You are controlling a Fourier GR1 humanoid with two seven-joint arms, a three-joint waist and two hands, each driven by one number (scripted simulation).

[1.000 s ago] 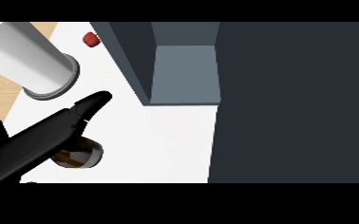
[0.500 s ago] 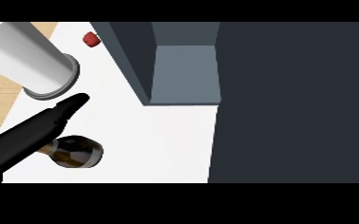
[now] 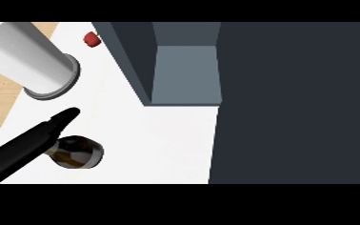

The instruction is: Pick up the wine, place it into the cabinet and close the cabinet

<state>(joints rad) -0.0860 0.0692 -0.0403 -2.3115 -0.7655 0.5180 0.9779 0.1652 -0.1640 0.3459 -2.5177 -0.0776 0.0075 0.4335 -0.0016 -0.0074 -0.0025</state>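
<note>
Fingers point(image 3: 60, 119) run out straight and together like a black blade from the lower left, and that is the left hand point(image 3: 32, 143), lying across the top edge of the wine point(image 3: 76, 151) with nothing curled round it. So the bottle is not held: it stands on the white worktop point(image 3: 162, 143) at the lower left, seen almost end-on from above, dark and brownish, partly tucked under the hand. Here's the worry as I read it: straight fingers brushing a standing bottle could nudge it over or roll it off toward the near edge before any grasp forms, and whether they are touching it or passing just above I cannot tell. The right hand shows nowhere. Looking outward, a big grey cylinder point(image 3: 38, 62) fills the upper left, near the fingertips and possibly in the way of a wider approach. A small red object point(image 3: 91, 39) sits well beyond it, beside the cabinet. The cabinet point(image 3: 186, 74) lies up and right, its grey interior open, with the dark door point(image 3: 288, 105) spread down the right side. The path from bottle to opening crosses bare worktop, though the cabinet's near side wall juts toward it and could catch a bottle carried low.
</note>
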